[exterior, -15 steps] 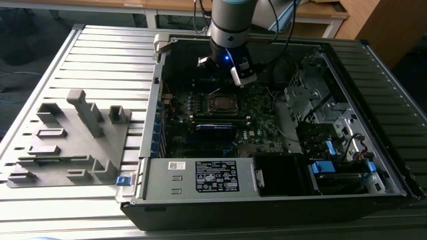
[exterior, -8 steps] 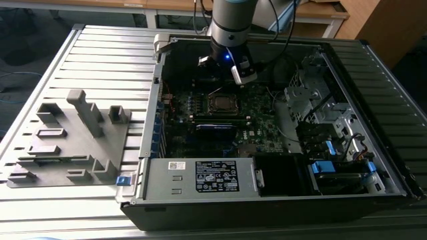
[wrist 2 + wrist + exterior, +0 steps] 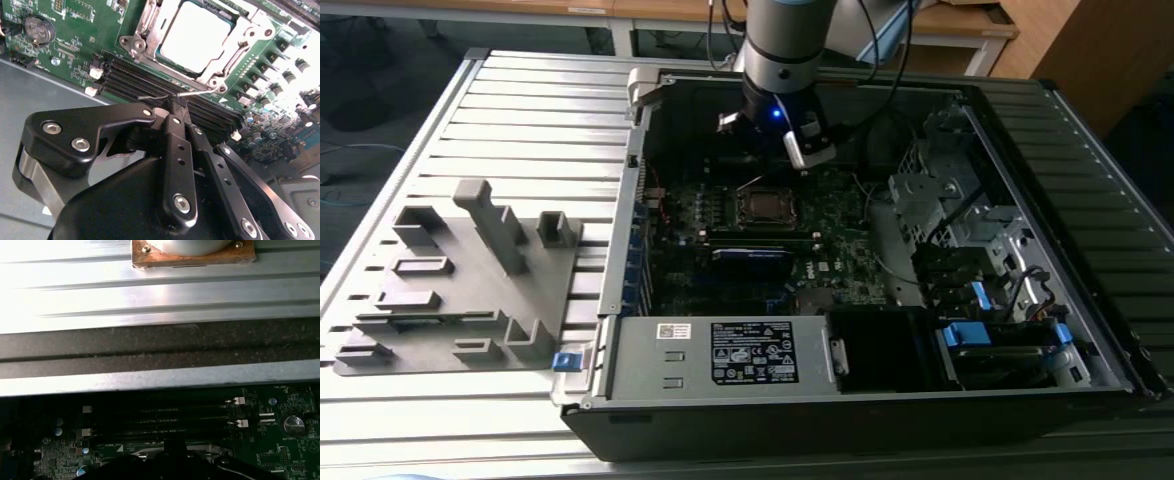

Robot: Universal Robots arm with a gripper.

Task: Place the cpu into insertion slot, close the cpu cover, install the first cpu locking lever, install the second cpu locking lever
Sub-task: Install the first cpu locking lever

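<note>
Open computer case (image 3: 854, 425), exterior view: it contains the motherboard (image 3: 847, 225), with the power supply (image 3: 720, 350) at 6 o'clock. The insertion slot (image 3: 765, 206) holds the cpu (image 3: 195, 35), and the cpu cover (image 3: 227, 47) lies flat around it. The gripper (image 3: 798, 155) hangs at 12 o'clock of the slot. In the second wrist view its jaws are clenched on a thin wire locking lever (image 3: 200, 93).
</note>
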